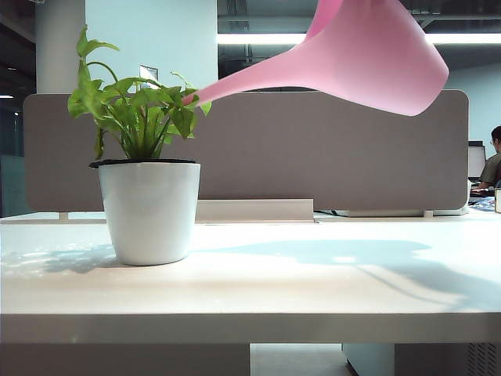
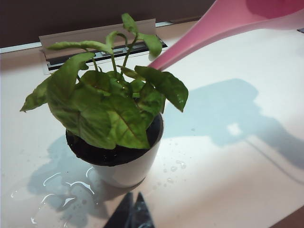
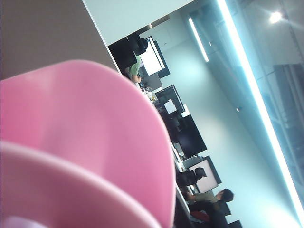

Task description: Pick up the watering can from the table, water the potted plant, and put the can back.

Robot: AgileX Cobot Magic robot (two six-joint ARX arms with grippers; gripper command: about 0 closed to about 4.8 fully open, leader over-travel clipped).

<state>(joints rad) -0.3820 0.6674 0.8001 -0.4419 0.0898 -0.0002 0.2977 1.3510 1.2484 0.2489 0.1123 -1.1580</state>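
The pink watering can (image 1: pixel 368 55) hangs tilted high above the table (image 1: pixel 313 290), its long spout reaching down to the leaves of the potted plant (image 1: pixel 137 110) in its white pot (image 1: pixel 149 211). In the left wrist view the spout (image 2: pixel 190 45) ends among the leaves (image 2: pixel 109 104). The can's body (image 3: pixel 85 142) fills the right wrist view and hides my right gripper's fingers, which carry it. My left gripper (image 2: pixel 135 194) hovers well above the table, back from the pot (image 2: pixel 126 168). Its dark fingertips are together with nothing between them.
Water lies in streaks and a puddle (image 2: pixel 61 185) on the table beside the pot, with droplets (image 2: pixel 173 168) on the other side. A grey partition (image 1: pixel 329 149) and a cable slot (image 2: pixel 102 45) run along the table's back edge. People sit at desks beyond (image 3: pixel 218 199).
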